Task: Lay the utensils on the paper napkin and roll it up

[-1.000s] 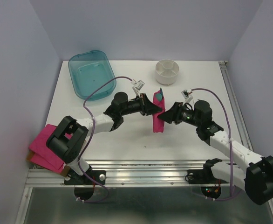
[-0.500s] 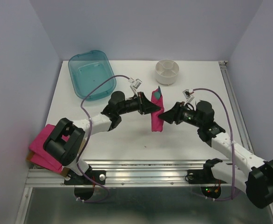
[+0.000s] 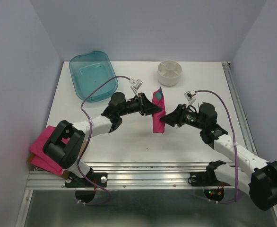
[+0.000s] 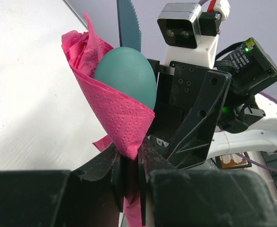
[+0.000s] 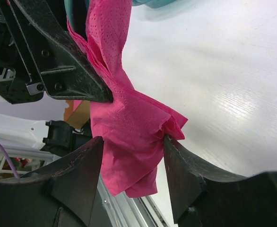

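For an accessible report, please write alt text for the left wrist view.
The left gripper pinches between its jaws the lower end of the paper napkin, rolled into a cone around the utensils: a teal spoon bowl and a serrated knife tip stick out. Behind is the right arm's wrist camera.

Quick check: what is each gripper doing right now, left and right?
Left gripper: closed, pinching the rolled paper napkin.
Right gripper: fingers part open around the same paper napkin.
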Motion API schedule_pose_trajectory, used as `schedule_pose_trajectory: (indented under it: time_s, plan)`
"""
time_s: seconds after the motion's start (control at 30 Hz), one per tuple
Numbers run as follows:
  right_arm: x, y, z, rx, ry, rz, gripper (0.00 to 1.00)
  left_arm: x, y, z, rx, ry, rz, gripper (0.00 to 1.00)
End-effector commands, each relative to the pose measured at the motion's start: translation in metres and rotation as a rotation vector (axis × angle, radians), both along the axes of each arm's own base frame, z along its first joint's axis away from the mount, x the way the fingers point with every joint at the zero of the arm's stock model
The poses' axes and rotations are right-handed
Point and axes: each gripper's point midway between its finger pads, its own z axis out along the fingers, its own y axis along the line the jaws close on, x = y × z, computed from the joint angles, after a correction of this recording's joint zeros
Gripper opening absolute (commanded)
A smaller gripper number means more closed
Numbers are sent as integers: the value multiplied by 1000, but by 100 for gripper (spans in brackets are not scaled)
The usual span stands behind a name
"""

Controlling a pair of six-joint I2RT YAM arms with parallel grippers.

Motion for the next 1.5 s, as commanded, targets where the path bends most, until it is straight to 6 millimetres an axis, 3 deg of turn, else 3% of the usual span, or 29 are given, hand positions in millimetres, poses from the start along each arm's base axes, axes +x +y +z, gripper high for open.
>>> schedule_pose_trajectory:
  time_s: [0.0,0.2,0.47,0.57,0.83,1.03,1.2,1.37,1.47]
  plan:
    - [-4,5,10,40,-48,40,59,-13,3,32,-80,-83,-43,12]
    - [-6,8,10,46,-52,58,58,-19,4,36,-109,-75,-73,12]
    - [-10,7,24,90,-109,63,56,-28,5,41,-148,-77,-121,12]
    - [-14,10,26,104,-104,95,51,-28,6,43,-158,-78,-123,12]
    - [-19,14,37,155,-128,133,55,-33,6,42,-183,-65,-147,12]
    - [-23,16,46,188,-142,167,49,-31,6,37,-177,-56,-143,12]
    - [-26,18,47,207,-136,193,38,-29,5,38,-178,-62,-138,12]
    - [-28,20,46,219,-117,210,37,-25,3,37,-169,-60,-125,12]
    - [-29,20,46,229,-116,215,31,-24,2,36,-167,-61,-123,12]
